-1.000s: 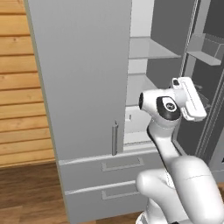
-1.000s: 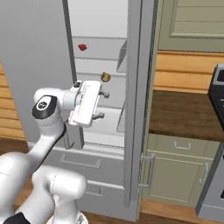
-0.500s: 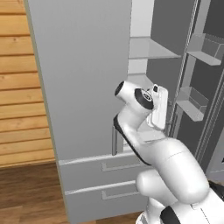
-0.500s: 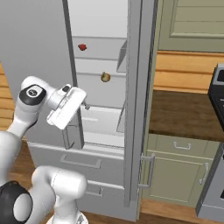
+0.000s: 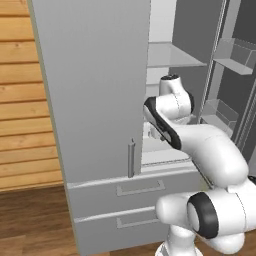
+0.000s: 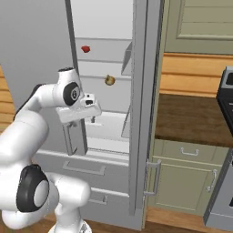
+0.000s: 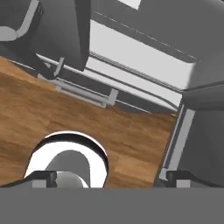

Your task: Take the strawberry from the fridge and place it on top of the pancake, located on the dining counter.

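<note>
**Arm folded at the open fridge, strawberry on an upper shelf**

The fridge (image 6: 141, 109) stands with one door closed and the other swung open, its white shelves lit inside. In the right base view the strawberry (image 6: 85, 48) sits on an upper shelf at about 11 o'clock from the picture's centre, a small red dot close to the edge of the closed door. One shelf lower, toward 4 o'clock from it and well apart, lies a brown fruit (image 6: 109, 80) with a stem.

The gripper (image 6: 92, 119) hangs in front of the open compartment, below both fruits, at roughly 6 o'clock from the strawberry and touching neither. Its fingers point downward (the hand view looks at the wood floor (image 7: 87, 131) and the fridge's bottom drawers (image 7: 83, 94)). The two dark finger tips (image 7: 41, 177) show at 7 and 5 o'clock along the bottom of the hand view, set wide apart with nothing between them.

In the left base view the arm (image 5: 200, 150) bends up from 5 o'clock toward the opening, its wrist beside the closed door's bar handle (image 5: 131, 159). Right of the fridge, at 3 o'clock in the right base view, run a dark wall counter (image 6: 191, 118) and green cabinets (image 6: 191, 177).
</note>
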